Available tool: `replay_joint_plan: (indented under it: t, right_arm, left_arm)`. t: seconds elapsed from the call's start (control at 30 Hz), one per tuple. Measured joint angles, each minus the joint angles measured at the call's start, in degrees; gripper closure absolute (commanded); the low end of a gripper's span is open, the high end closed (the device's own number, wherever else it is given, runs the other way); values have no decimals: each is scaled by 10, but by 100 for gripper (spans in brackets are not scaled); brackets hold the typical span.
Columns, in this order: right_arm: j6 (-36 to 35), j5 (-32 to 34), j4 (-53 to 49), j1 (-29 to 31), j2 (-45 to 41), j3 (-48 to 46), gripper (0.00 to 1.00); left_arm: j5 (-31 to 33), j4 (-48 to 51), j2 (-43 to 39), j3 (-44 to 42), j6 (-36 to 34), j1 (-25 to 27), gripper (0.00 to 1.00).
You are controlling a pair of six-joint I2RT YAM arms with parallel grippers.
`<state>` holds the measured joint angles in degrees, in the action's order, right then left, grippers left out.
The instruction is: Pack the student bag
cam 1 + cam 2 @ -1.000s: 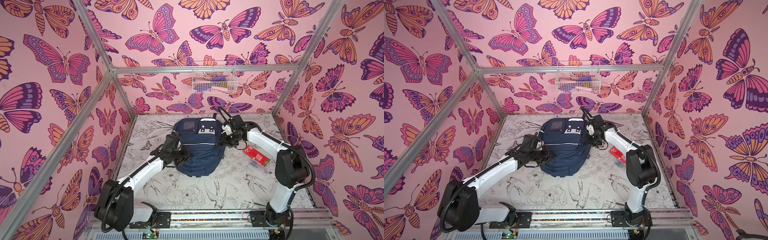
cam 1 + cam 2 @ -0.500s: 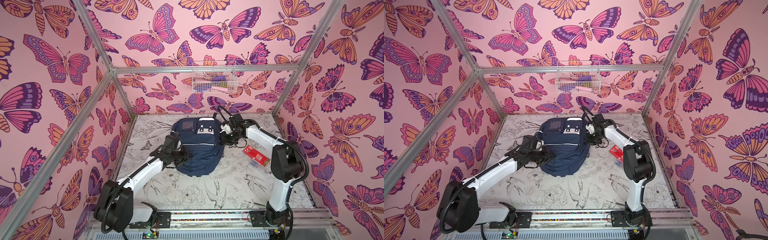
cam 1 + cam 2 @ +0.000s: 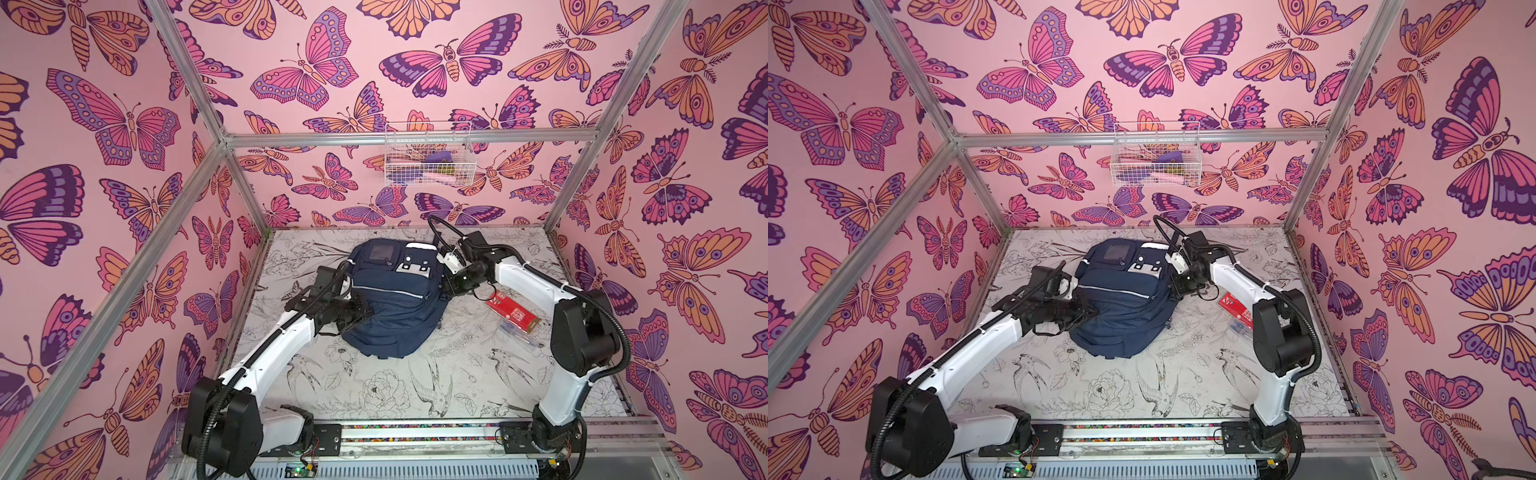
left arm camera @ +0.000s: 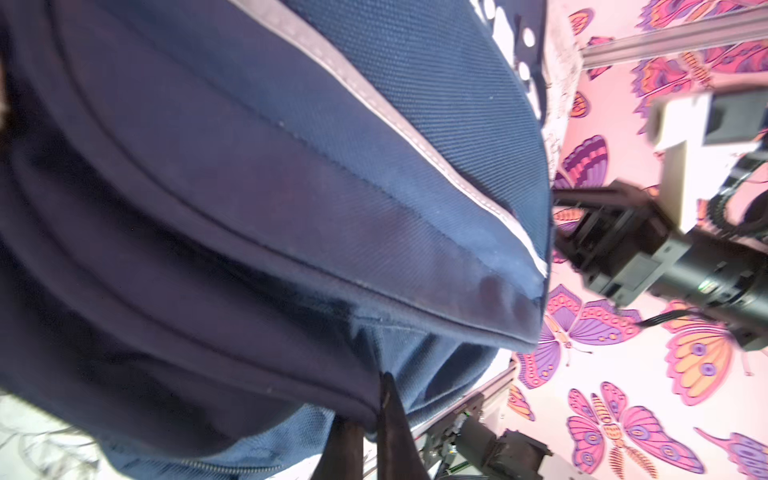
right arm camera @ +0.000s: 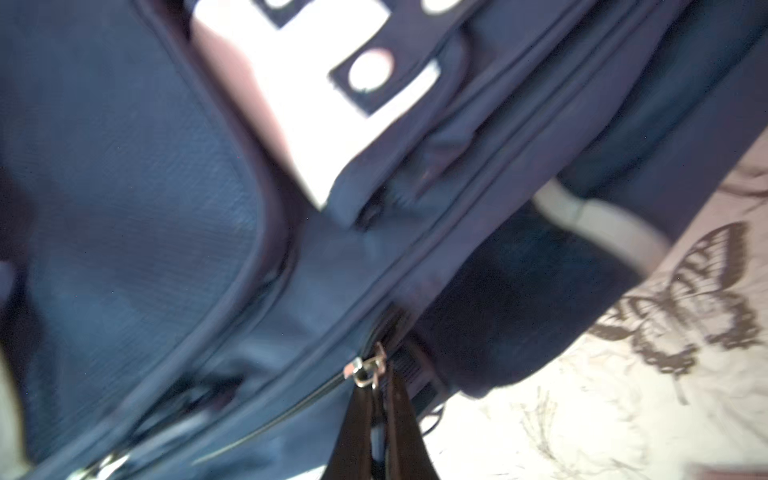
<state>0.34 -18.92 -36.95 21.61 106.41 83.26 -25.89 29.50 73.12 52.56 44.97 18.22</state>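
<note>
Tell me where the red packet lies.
In both top views the red packet lies flat on the table, right of the student bag and beside the right arm.

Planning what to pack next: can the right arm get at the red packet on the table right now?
Probably, once it lets go: the red packet lies uncovered nearby, but the right gripper is shut on the student bag's zipper pull.

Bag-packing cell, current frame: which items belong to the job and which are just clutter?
In the job:
- student bag
- left pincer, shut on the bag's fabric
- right pincer, shut on the zip pull
- red packet and clear case beside the bag, probably to go in

Lying about:
- wire basket on the back wall, with its contents
</note>
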Motion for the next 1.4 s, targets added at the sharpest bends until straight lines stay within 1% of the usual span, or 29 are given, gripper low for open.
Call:
replay_joint_plan:
  t: [0.23, 0.27, 0.33, 0.37, 0.4, 0.43, 0.47, 0.5, 0.57, 0.6, 0.63, 0.7, 0.77, 0.87, 0.9, 1.03, 1.1, 1.17, 1.23, 1.33, 1.4]
  right_arm:
    - [-4, 3, -29, 2, 25, 33, 100]
    - [-4, 5, -30, 3, 25, 33, 96]
    - [0, 14, -30, 6, 24, 31, 74]
    - [6, 28, -27, 6, 23, 29, 67]
    - [14, 44, -23, 3, 19, 24, 56]
    - [23, 62, -19, -1, 14, 17, 50]
    - [31, 75, -17, -5, 7, 11, 49]
    - [41, 90, -14, -8, -3, 5, 47]
    - [67, 120, -14, -10, -32, -10, 45]
    - [82, 133, -14, -7, -53, -18, 43]
    - [97, 143, -14, -4, -75, -26, 43]
    - [126, 155, -11, 4, -116, -43, 42]
    - [152, 157, -3, 10, -153, -63, 42]
    - [194, 151, 11, 17, -194, -99, 42]
    - [210, 143, 16, 17, -203, -111, 43]
    - [263, 86, 33, 17, -207, -134, 43]
    - [290, 46, 52, 17, -207, -141, 43]
    - [313, 20, 68, 18, -207, -143, 43]
    - [330, 3, 76, 18, -206, -141, 44]
    - [344, -4, 74, 18, -198, -130, 45]
    - [351, -10, 71, 16, -191, -124, 46]
  left_arm:
    - [-1, -3, 0, -5, 5, -1, 100]
    - [-2, -8, 0, -10, 10, 0, 100]
    - [-4, -29, -2, -27, 34, 5, 100]
    - [-5, -38, -3, -35, 45, 8, 100]
    - [-7, -53, -5, -47, 63, 14, 100]
    - [-7, -67, -5, -57, 77, 18, 100]
    - [-7, -79, -5, -64, 89, 23, 100]
    - [-7, -91, -5, -70, 100, 30, 93]
    - [-9, -111, -5, -72, 114, 47, 68]
    - [-13, -121, -5, -70, 118, 58, 58]
    - [-18, -129, -5, -66, 120, 69, 42]
    - [-29, -136, -5, -53, 119, 84, 21]
    - [-31, -130, -7, -35, 107, 89, 11]
    - [-20, -92, -21, -5, 81, 87, 5]
    - [-14, -77, -26, 7, 70, 86, 0]
    - [-3, -44, -25, 43, 37, 64, 0]
    - [-5, -30, -4, 56, 17, 54, 0]
    - [-11, -17, 24, 69, -11, 56, 0]
    - [-10, -6, 43, 80, -51, 70, 3]
    - [8, 6, 46, 90, -146, 116, 4]
    - [31, 8, 43, 95, -216, 149, 3]
